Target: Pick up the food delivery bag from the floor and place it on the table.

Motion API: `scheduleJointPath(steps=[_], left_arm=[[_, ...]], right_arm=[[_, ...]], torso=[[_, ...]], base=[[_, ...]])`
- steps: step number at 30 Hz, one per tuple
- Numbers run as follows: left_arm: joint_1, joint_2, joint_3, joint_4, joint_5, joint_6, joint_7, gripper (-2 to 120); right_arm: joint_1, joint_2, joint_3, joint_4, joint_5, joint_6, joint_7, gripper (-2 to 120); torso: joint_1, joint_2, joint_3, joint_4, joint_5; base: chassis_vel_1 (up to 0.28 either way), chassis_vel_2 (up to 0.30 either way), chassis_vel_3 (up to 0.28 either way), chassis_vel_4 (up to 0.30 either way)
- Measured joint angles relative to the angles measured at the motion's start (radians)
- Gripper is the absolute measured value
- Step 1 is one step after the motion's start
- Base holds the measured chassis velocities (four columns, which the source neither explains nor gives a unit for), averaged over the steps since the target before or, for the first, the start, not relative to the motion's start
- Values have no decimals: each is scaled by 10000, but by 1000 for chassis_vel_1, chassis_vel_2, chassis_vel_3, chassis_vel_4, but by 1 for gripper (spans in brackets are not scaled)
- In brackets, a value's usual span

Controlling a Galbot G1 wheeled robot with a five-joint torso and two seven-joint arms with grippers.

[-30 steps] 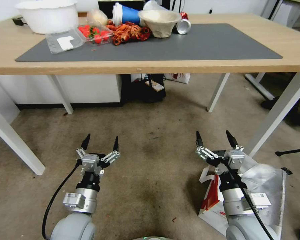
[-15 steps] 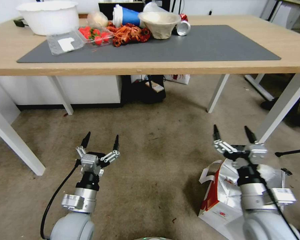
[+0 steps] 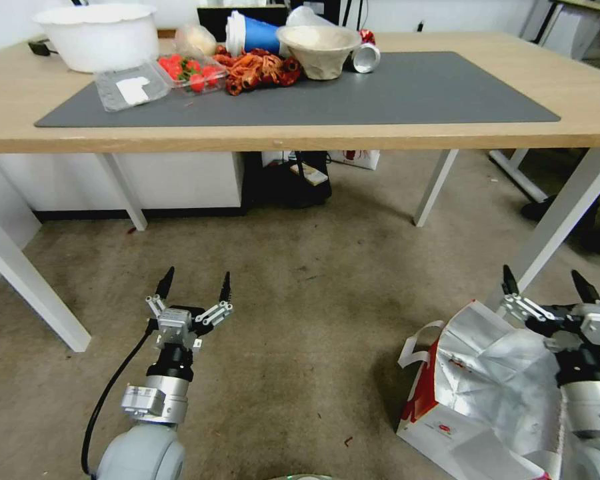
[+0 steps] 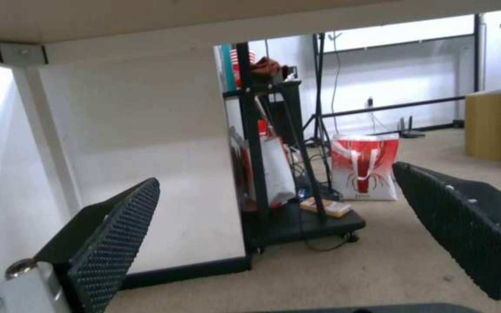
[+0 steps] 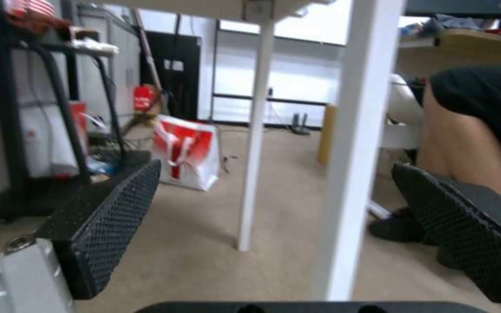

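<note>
Food delivery bag [image 3: 487, 393] on the floor [image 3: 293, 320], slumped. Right claw [image 3: 548, 288] apart over its far rim, left claw [image 3: 195, 287] apart, idle. Risk: snagging foil, hitting bench [image 3: 313, 137] leg.

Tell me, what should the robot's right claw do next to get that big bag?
Probably lower the right gripper toward the food delivery bag. Its fingers are open and empty, above the bag's far edge, while the bag sits on the floor. A white strap handle pokes out on the bag's left side. The left gripper waits open.
</note>
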Motion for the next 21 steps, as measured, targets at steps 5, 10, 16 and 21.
scheduleJointPath(steps=[5, 10, 16, 21], left_arm=[[1, -91, -4, 97, -17, 23, -57, 100], [-6, -92, 2, 250, -36, 17, -76, 100], [-34, -65, 15, 544, -64, -85, -108, 100], [-119, -22, 40, 631, -71, -91, -121, 100]], right_arm=[[121, -79, 382, -582, 59, 43, -15, 100], [120, -75, 627, -978, 36, 121, 4, 100], [123, 59, 876, -1685, -32, 353, 11, 100], [156, 129, 900, -1992, -82, 425, 55, 100]], torso=[[1, 5, 0, 1, 2], [1, 9, 0, 0, 2], [2, 13, 0, 0, 2], [2, 14, 0, 0, 2]], base=[[0, 0, 0, 0], [0, 0, 0, 0], [0, 0, 0, 0], [0, 0, 0, 0]])
